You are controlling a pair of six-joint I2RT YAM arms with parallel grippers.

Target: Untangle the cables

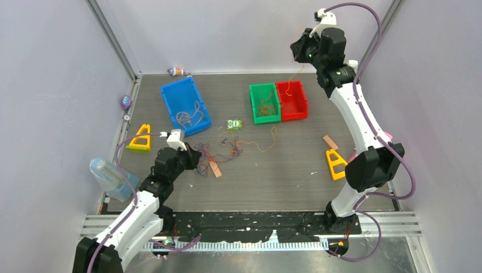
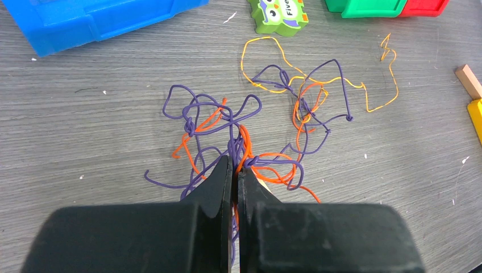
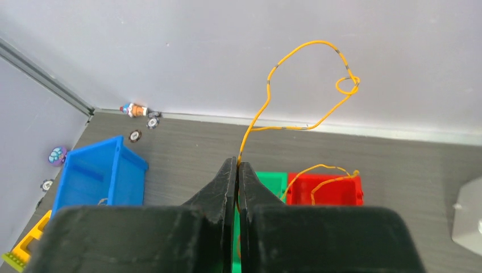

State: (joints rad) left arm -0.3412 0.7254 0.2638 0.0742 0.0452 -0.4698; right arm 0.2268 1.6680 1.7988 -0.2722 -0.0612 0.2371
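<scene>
Only one mark is legible to me, in the left wrist view. A green owl-faced toy block (image 2: pixel 278 14), on the table at 12 o'clock from the cables (image 2: pixel 250 131), carries the word "Five" on its right part, its upper part cut off by the frame edge. In the top view the block's print is too small to read.

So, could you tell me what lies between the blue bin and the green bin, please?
A small green owl toy, clearest in the left wrist view.
</scene>
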